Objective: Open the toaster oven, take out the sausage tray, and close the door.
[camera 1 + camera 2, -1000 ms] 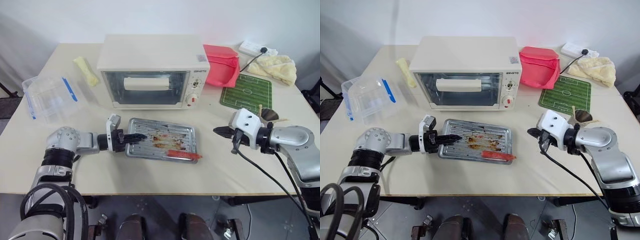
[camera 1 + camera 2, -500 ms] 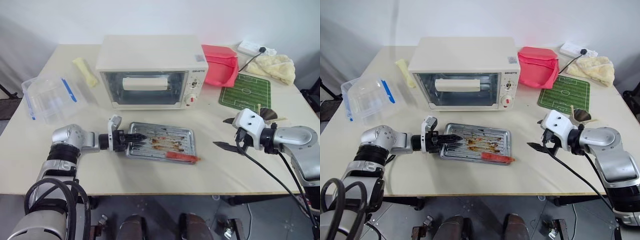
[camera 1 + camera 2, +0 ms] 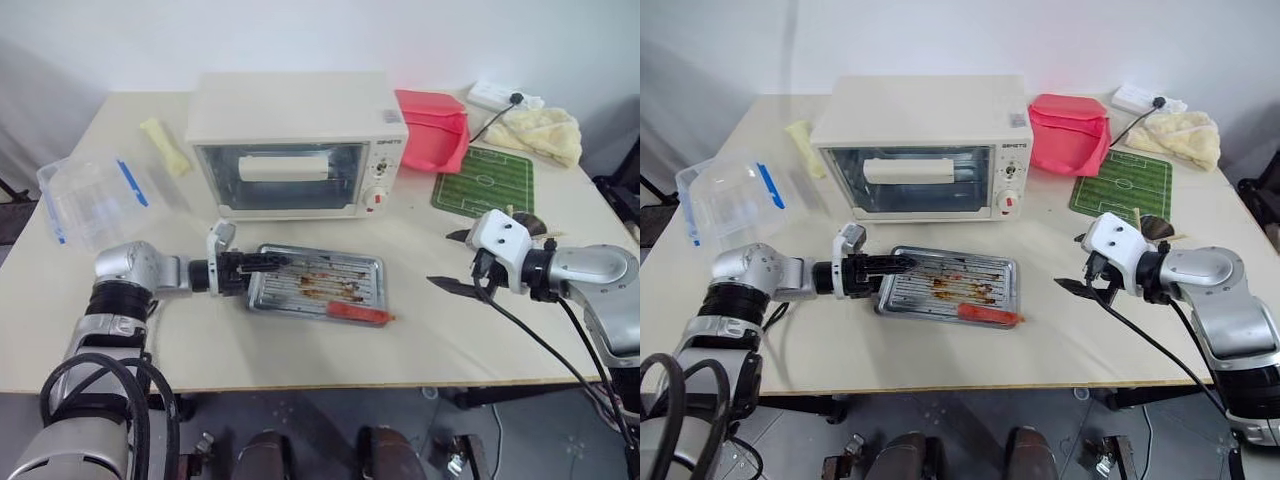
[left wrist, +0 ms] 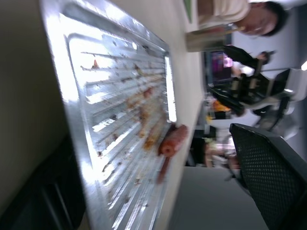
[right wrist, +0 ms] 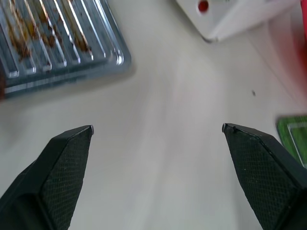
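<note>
The toaster oven [image 3: 300, 120] stands at the back middle of the table, its door [image 3: 285, 178] shut with the cream bar handle across the glass. In front of it the sausage tray [image 3: 318, 283] lies flat on the table, stained brown, with the red-orange sausage [image 3: 360, 313] at its near right edge. My left gripper [image 3: 255, 272] is at the tray's left rim, open, with the rim between its jaws; the left wrist view shows one finger [image 4: 264, 172] beside the tray [image 4: 120, 124]. My right gripper [image 3: 452, 262] hovers open to the right of the tray with nothing in it.
A clear plastic box [image 3: 90, 200] with a blue clasp sits at the left. A red bag [image 3: 435, 130], a green football-pitch mat [image 3: 487, 180], a yellow cloth [image 3: 540, 130] and a power strip [image 3: 497, 95] lie at the back right. A yellow item [image 3: 165, 143] lies left of the oven.
Both grippers have opened: the left let go of the tray's left rim and drew slightly left, the right opened in place. The tray has stayed put.
</note>
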`<state>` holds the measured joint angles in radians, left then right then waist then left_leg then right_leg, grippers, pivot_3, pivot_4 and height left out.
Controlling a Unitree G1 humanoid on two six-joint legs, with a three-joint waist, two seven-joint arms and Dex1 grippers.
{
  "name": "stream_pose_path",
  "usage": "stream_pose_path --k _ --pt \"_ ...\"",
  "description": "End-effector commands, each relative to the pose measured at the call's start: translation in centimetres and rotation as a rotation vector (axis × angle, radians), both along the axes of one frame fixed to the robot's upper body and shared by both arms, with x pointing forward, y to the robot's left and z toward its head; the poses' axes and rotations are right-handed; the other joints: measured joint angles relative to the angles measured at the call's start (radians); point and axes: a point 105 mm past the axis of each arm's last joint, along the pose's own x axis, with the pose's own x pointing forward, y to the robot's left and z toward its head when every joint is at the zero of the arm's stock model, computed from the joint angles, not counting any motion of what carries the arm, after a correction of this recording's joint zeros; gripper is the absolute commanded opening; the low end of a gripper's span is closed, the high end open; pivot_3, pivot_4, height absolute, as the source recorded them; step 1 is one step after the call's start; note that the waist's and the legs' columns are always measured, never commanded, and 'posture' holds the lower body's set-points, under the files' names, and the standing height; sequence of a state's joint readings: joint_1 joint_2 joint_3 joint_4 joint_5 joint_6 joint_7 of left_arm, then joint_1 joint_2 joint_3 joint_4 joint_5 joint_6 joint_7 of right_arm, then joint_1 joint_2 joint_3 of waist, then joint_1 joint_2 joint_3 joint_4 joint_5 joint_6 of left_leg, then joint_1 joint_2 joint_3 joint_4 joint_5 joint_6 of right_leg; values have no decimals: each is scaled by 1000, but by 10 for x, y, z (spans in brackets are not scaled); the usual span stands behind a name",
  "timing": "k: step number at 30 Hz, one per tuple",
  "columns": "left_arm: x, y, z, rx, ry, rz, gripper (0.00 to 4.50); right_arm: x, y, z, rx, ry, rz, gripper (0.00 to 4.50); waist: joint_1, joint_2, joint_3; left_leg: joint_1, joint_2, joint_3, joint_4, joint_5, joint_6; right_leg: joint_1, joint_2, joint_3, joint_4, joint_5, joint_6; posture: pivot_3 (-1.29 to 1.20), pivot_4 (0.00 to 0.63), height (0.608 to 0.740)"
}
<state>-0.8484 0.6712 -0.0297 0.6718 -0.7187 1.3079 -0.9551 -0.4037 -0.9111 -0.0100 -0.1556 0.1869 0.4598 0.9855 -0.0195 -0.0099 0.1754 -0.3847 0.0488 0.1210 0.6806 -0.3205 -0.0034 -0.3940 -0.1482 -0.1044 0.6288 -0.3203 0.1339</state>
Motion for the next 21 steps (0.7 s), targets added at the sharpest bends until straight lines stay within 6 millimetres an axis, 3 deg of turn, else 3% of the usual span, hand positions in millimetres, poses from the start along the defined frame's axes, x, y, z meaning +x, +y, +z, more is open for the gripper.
stream_pose_path --k 1,5,10,15,18,20,21 --pt "-8 46 -7 254 -101 59 4456 -7 1 13 -9 -34 41 4500 -14 0 0 0 0 0 -2 0 -1 -1 0 0 0 0 0 0 150 740" --pt "-15 62 35 177 -495 56 4456 -20 0 8 5 20 115 4500 -17 -1 1 0 1 0 -6 1 -1 -3 1 0 0 0 -1 0 150 740" --pt "-32 69 54 154 -888 9 4456 -24 -8 7 61 10 143 4500 12 -4 3 -6 0 0 -1 -1 1 -4 -1 -3 -2 0 0 0 150 740" --pt "-36 79 33 342 -929 -24 4456 -25 -20 -3 104 26 125 4500 28 -4 3 -6 -1 1 2 -4 4 -2 -2 -3 -5 1 1 0 150 740" --pt "-34 81 36 425 -1126 -2 4456 -25 -22 -8 119 35 100 4500 27 -4 3 -6 -1 1 2 -4 4 -2 -2 -3 -4 1 1 0 150 740" --pt "-43 83 23 348 -962 -69 4456 -24 -23 -11 138 27 68 4500 23 -4 3 -6 0 1 2 -4 4 -2 -2 -3 -4 1 1 0 150 740" --pt "-49 80 22 318 -977 -100 4456 -24 -25 -14 154 35 41 4500 20 -4 3 -6 0 1 2 -4 3 -2 -2 -3 -4 1 1 0 150 740"
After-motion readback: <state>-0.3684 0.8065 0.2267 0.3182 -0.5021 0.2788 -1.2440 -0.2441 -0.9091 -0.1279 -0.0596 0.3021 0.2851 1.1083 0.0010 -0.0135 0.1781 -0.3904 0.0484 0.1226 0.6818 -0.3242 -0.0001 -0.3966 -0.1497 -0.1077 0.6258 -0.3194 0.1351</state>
